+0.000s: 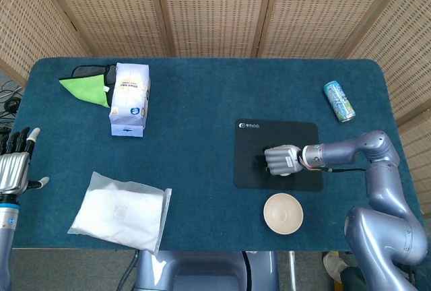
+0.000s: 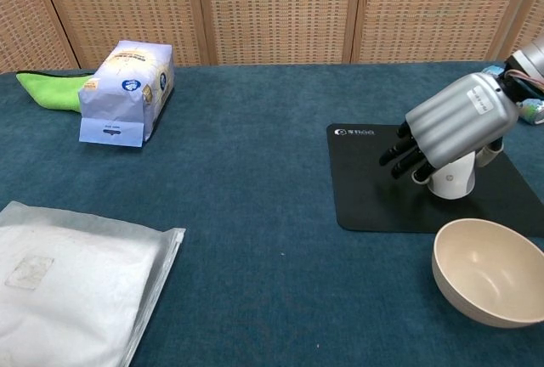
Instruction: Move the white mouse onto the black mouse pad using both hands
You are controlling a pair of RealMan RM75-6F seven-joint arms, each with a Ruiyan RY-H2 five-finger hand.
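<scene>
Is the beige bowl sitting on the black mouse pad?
No, in the head view the beige bowl rests on the blue tablecloth just in front of the black mouse pad, clear of its near edge.

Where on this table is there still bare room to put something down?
The widest bare stretch lies mid-table between the paper bag and the black mouse pad. Another runs along the far edge, left of the can. It is crowded at the right hand, over the white mouse, with the bowl close by.
</scene>
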